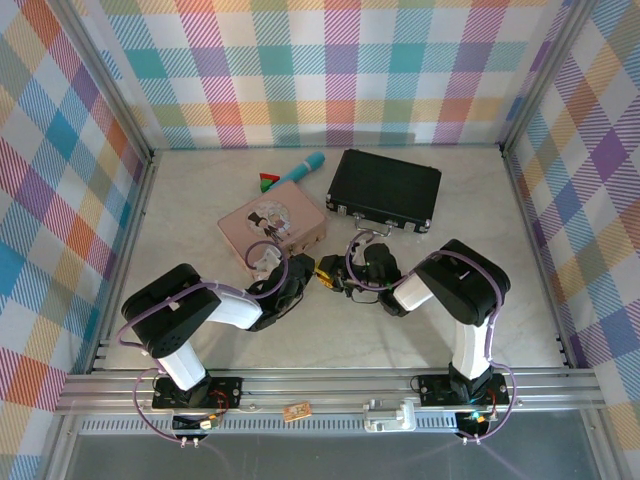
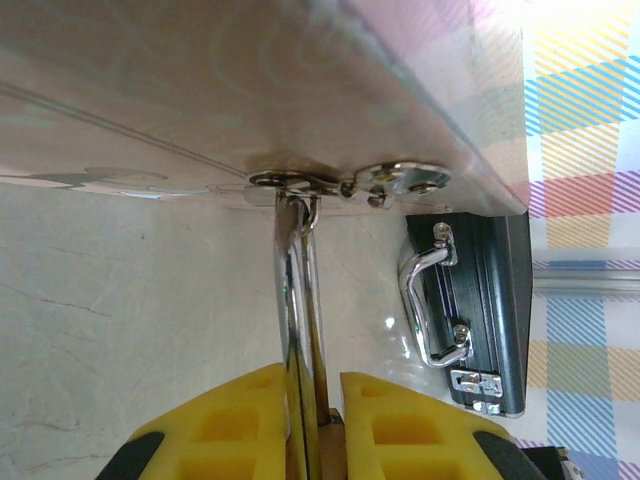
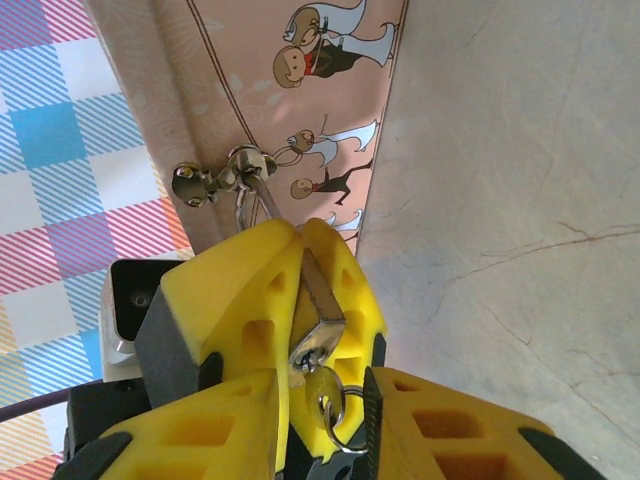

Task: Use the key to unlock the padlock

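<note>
The padlock point(image 3: 322, 300) hangs by its silver shackle point(image 2: 300, 300) from the hasp point(image 2: 390, 182) of the pink tin point(image 1: 270, 222). My left gripper point(image 2: 312, 385) is shut on the padlock, its yellow fingers point(image 3: 235, 280) pressed on both sides of the brass body. The key point(image 3: 328, 385) sits in the keyhole at the padlock's underside, with a small ring hanging from it. My right gripper point(image 3: 322, 380) is open, one finger on each side of the key with gaps between. In the top view the two grippers meet at the padlock point(image 1: 328, 268), in front of the tin.
A black case point(image 1: 385, 188) with a silver handle point(image 2: 425, 300) lies behind right of the grippers. A teal-handled tool point(image 1: 300, 168) and a red-green piece point(image 1: 267, 182) lie behind the tin. An orange-brown tag point(image 1: 295, 412) rests on the front rail.
</note>
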Available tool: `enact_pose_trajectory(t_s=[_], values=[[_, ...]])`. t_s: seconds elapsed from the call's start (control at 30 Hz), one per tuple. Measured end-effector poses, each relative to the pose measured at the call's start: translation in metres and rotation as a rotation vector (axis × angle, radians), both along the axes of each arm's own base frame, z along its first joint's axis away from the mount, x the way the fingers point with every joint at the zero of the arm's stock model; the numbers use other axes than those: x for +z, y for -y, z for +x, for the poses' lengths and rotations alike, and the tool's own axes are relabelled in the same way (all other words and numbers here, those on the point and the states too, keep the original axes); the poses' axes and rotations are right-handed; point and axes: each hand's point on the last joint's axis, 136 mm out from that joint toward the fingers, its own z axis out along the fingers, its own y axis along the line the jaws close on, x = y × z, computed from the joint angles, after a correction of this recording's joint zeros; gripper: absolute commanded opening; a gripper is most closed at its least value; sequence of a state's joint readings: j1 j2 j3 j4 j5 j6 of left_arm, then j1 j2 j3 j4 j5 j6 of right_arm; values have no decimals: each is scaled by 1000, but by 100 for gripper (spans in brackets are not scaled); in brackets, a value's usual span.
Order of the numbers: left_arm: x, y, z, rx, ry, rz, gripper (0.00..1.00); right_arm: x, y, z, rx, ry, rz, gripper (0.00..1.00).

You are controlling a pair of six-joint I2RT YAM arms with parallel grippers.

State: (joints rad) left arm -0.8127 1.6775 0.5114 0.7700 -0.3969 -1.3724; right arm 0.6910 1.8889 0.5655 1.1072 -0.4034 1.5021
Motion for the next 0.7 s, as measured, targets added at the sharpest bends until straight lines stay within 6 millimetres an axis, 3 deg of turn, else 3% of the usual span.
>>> enact_pose_trajectory(t_s=[0.27, 0.43, 0.7], values=[[0, 0, 2, 5, 7, -12, 0, 3, -2, 0, -8, 13, 4, 23], [3, 2, 3, 4, 16, -27, 0, 2, -3, -1, -17, 15, 3, 14], [3, 3, 3, 1, 14, -31, 0, 3, -6, 0, -31, 22, 14, 22]])
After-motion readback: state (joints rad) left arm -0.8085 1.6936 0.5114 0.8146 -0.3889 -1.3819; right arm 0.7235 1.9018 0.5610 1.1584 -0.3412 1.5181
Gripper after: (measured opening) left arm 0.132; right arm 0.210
